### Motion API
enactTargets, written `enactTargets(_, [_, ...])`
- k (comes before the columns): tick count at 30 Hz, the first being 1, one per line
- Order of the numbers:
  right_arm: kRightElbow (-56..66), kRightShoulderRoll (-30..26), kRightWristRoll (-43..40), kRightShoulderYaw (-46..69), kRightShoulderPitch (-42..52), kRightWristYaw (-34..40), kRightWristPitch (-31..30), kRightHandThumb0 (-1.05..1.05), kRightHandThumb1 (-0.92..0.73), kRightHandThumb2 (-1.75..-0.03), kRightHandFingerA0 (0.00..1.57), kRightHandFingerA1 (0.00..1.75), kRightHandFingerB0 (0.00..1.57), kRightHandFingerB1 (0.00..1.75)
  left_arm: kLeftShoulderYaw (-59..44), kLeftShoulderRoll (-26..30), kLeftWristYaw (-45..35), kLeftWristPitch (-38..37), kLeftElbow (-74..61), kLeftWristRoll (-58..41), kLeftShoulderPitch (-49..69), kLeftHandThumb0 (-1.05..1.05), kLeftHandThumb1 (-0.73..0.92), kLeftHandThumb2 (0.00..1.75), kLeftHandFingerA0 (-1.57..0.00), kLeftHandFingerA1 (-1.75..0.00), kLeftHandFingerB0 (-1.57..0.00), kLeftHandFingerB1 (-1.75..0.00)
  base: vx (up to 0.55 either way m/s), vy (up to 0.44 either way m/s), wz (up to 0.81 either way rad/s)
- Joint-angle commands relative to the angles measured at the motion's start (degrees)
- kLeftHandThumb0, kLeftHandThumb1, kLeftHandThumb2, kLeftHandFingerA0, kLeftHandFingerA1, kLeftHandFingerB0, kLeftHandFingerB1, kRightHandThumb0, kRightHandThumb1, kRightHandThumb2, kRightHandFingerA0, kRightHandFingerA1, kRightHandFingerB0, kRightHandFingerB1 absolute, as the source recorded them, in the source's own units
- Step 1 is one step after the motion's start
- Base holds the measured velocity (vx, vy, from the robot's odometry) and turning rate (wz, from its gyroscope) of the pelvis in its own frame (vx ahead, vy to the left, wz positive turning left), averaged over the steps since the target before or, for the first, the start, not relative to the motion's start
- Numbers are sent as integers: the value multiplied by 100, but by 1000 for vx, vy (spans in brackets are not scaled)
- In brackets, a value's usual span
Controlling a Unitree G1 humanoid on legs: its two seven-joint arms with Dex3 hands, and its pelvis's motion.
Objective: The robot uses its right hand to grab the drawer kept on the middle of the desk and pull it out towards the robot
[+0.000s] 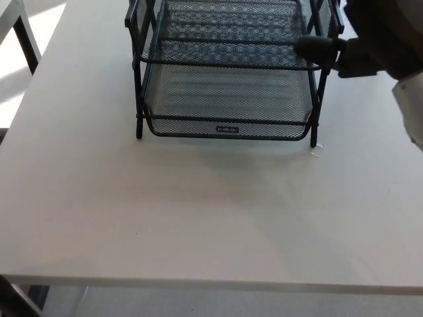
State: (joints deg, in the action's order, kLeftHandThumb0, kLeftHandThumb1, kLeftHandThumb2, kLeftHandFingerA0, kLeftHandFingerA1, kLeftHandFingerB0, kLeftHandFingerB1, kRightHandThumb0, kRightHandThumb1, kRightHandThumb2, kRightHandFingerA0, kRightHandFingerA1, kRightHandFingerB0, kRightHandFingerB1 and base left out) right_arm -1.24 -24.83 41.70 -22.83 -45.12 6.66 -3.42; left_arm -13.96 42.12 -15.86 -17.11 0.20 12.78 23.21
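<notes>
Black wire-mesh drawer unit (pixel 228 72) standing at twelve o'clock on the pale desk (pixel 198 218), toward the far middle of the surface, top cut off by the picture's upper edge. Stacked mesh trays inside a thin black frame: lowest tray (pixel 228 109) sitting level within the frame, front lip flush with the two front legs, small label plate (pixel 227 129) at the centre of that lip. Middle tray (pixel 228 46) above it, front rail running straight across between the uprights. Right hand (pixel 360 46) entering at two o'clock, black and partly blurred, one finger (pixel 314 46) stretched toward nine o'clock and lying over the right end of the middle tray's front rail, just beside the right upright. Cannot tell whether touching the rail or merely in front of it; cannot tell either whether fingers apart or clamped on anything. Pale forearm casing (pixel 410 105) at three o'clock, cut by the picture's edge. Tiny light scrap (pixel 315 150) on the desk just beside the right front leg. Dark table leg (pixel 26 43) at ten o'clock, beyond the desk's edge. Left hand out of sight.
</notes>
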Motion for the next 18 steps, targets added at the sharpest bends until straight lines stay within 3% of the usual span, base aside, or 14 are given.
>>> enactTargets(1, [-203, 247, 310, -256, -269, -392, 85, -99, -63, -105, 0, 50, 0, 38, -30, -24, -54, -17, -18, 5, 9, -31, 57, 57, -82, -88, -81, -57, 0, 0, 0])
enactTargets(2, [-358, 344, 397, -407, -355, -418, 146, -42, -27, -96, 0, 52, 0, 51, -30, -29, -38, -73, 10, -2, 4, -32, 57, 57, -82, -89, -80, -58, 0, 0, 0])
enactTargets(3, [-469, 396, 421, -478, -386, -377, 246, -42, -27, -96, 0, 52, 0, 51, -17, -33, -21, -84, -11, 32, 14, -32, 57, 57, -82, -89, -80, -58, 0, 0, 0])
enactTargets(5, [-624, 451, 447, -597, -445, -400, 355, -42, -27, -97, 0, 52, 0, 52, -3, -52, -24, -73, -31, 37, 23, -32, 57, 57, -80, -88, -80, -58, 0, 0, 0])
enactTargets(6, [-713, 500, 445, -665, -493, -458, 395, -94, -58, -101, 6, 55, 5, 40, -4, -52, -28, -78, -28, 38, 22, -32, 58, 57, -81, -89, -80, -58, 0, 0, 0])
enactTargets(7, [-806, 559, 482, -727, -524, -443, 426, -42, -26, -97, 0, 52, 0, 52, -4, -50, -10, -110, -19, 62, 20, -32, 57, 57, -81, -88, -80, -58, 0, 0, 0])
enactTargets(9, [-916, 605, 496, -768, -565, -457, 472, -42, -26, -97, 0, 53, 0, 52, -4, -40, -13, -98, -28, 78, -8, -32, 58, 57, -79, -86, -80, -58, 0, 0, 0])
enactTargets(10, [-1021, 666, 504, -852, -601, -571, 485, -101, -78, -64, 6, 53, 6, 35, -6, -41, -17, -86, -30, 80, -5, -32, 58, 57, -78, -86, -79, -57, 0, 0, 0])
enactTargets(11, [-1037, 685, 535, -905, -627, -722, 426, -100, -63, -108, 0, 54, 1, 29, -5, -44, -17, -98, -23, 72, -23, -31, 57, 57, -79, -86, -79, -57, 0, 0, 0])
enactTargets(14, [-1164, 796, 609, -1003, -658, -781, 371, -98, -59, -105, 4, 54, 1, 41, 2, -39, -24, -116, -1, 68, -61, -30, 57, 57, -79, -84, -79, -57, 0, 0, 0])
enactTargets(15, [-1248, 855, 645, -1044, -662, -791, 351, -104, -62, -103, 3, 53, 6, 39, -3, -47, -36, -66, -21, 59, -56, -30, 57, 57, -79, -84, -80, -57, 0, 0, 0])
enactTargets(16, [-1328, 894, 659, -1079, -679, -824, 338, -104, -79, -65, 7, 49, 6, 34, -10, -57, -46, -69, -28, 29, -54, -29, 57, 57, -80, -86, -80, -57, 0, 0, 0])
enactTargets(17, [-1410, 921, 690, -1095, -699, -814, 323, -104, -79, -65, 7, 49, 5, 33, 6, -33, -35, -84, -42, 84, -74, -30, 58, 57, -77, -87, -79, -58, 0, 0, 0])
enactTargets(18, [-1484, 957, 706, -1109, -719, -833, 307, -100, -61, -108, 0, 48, 0, 23, 11, -27, -24, -115, -35, 100, -88, -30, 57, 57, -79, -88, -80, -58, 0, 0, 0])
